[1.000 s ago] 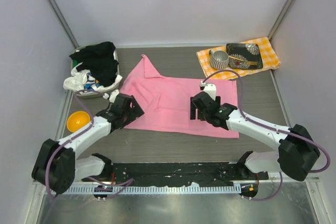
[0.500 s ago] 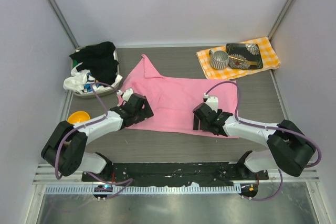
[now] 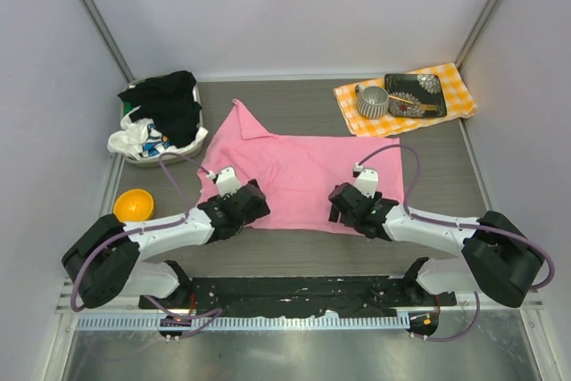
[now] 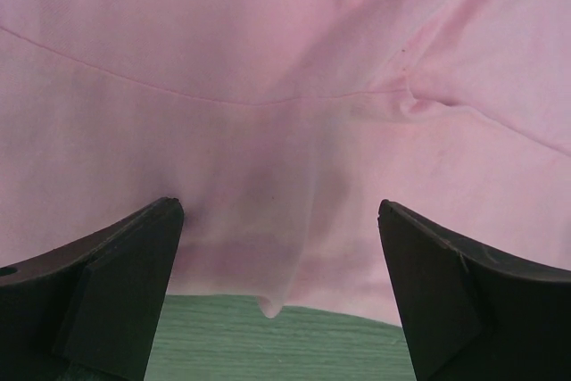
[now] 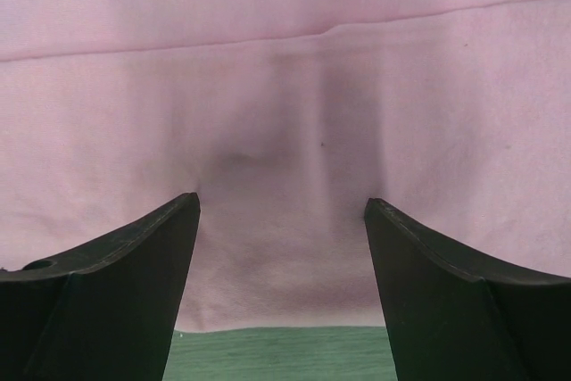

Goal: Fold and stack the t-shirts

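**A:** What's the setting?

**B:** A grey table inside white walls. One pink shirt lies spread flat across the middle, a sleeve pointing to the far left. A basket of unfolded clothes sits in the far left corner.

**A:** And the arms?

**B:** I have both low at the shirt's near hem, one toward each end. The left gripper and right gripper are each spread wide, with the hem lying between the fingers and nothing pinched yet.

**A:** Why there?

**B:** I judge that taking the hem at two points lets me lift it evenly and fold it away from me without bunching.
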